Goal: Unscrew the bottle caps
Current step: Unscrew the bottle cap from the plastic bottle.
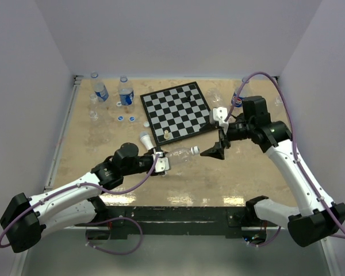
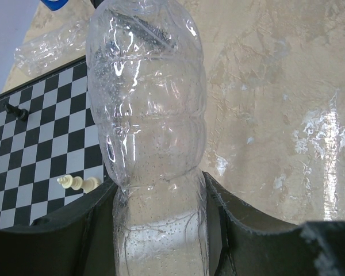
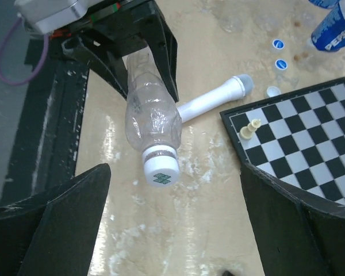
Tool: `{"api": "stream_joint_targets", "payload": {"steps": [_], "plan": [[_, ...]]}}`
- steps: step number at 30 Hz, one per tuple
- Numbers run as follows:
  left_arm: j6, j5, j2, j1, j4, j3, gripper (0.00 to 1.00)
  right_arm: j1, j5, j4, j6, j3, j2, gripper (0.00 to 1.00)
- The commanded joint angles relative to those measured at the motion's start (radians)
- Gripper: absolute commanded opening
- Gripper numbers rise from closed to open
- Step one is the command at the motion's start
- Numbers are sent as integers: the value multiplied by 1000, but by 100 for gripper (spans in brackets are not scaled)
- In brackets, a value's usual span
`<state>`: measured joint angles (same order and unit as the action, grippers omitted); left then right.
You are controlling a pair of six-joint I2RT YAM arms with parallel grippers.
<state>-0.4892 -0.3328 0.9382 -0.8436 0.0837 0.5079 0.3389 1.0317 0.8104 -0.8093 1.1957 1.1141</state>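
- Clear plastic bottle (image 1: 179, 154), held on its side just off the near edge of the chessboard (image 1: 175, 111); label absent or not legible.
- White cap (image 3: 161, 171) is seated on the bottle neck and faces away from the left arm.
- Left tool (image 2: 161, 230): clamped on the bottle's base end, one finger on each side.
- Right tool (image 3: 172, 230): jaws wide apart, near the chessboard's near right corner; the cap sits ahead of them and touches neither finger.
- Pale chess piece (image 3: 250, 129) stands at the chessboard's near edge.
- White microphone (image 1: 145, 138) lies on the tabletop (image 1: 247, 172), just off the chessboard's near left corner.
- Loose caps (image 1: 126, 119), blue and white, lie left of the chessboard.
- Labelled bottles (image 1: 125, 91) stand beyond those caps; a further one stands right of the chessboard.
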Motion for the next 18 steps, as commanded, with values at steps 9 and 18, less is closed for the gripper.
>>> {"api": "stream_joint_targets", "payload": {"steps": [9,18], "plan": [[8,-5,-13,8,53,11,3,17,-15,-14,266,-8,96,84],[6,0,-16,6,53,12,3,45,-2,-14,294,-7,148,62]]}}
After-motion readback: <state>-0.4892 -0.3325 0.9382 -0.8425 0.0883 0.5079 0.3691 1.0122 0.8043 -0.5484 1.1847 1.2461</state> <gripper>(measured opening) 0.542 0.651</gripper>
